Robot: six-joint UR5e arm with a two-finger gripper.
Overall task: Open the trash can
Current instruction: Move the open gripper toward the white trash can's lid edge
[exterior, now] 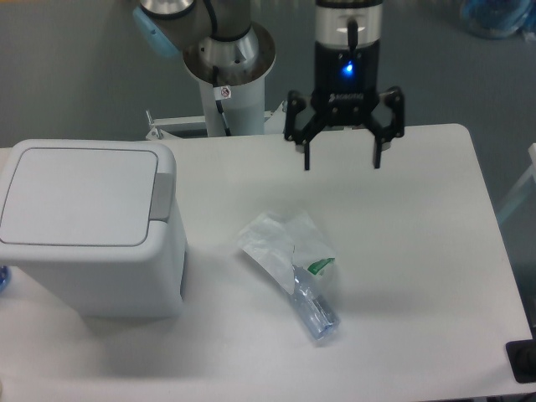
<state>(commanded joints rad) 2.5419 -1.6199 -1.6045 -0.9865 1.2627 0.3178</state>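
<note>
One trash can (88, 226) at left edge of table (419, 251), lid flat and closed, grey push-bar strip (162, 194) on side facing table middle. One clear wrapper (289, 260) with green label lies right of trash can, apart from it. One gripper (341, 159) hangs above table's far edge, right of trash can, fingers spread wide, holding nothing. One arm base post (228, 88) behind table.

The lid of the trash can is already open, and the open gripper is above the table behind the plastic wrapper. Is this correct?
Not quite. The camera view shows the lid of the trash can closed flat. The rest holds: the open gripper is above the table behind the plastic wrapper.
</note>
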